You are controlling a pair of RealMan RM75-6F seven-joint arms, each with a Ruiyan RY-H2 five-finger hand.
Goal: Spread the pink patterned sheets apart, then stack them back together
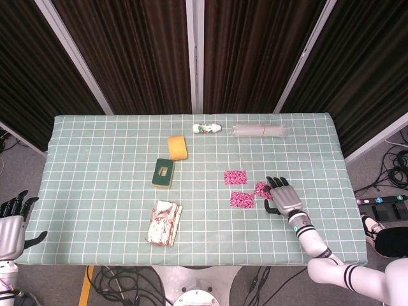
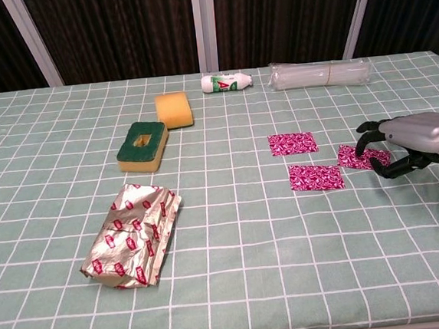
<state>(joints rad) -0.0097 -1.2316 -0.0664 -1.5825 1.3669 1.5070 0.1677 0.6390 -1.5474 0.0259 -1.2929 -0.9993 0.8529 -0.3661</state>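
3 pink patterned sheets (image 2: 315, 176) lie flat and apart, right of the green sponge (image 2: 142, 145). The right hand (image 2: 406, 142) rests curled fingertips on the rightmost sheet (image 2: 355, 156), pressing, not grasping. The left hand (image 1: 13, 224) hangs released off the table. A crinkled foil packet (image 2: 132, 234) lies nearer; the cloth (image 2: 238, 286) is green-checked.

Bare cloth (image 2: 228, 171) lies between the sheets (image 2: 315, 177) and the foil packet (image 2: 133, 233), sponges (image 2: 142, 146) farther back.

Matt checked cloth on the table (image 2: 238, 286), crinkled glossy foil packet (image 2: 132, 234), porous sponges (image 2: 174, 109).
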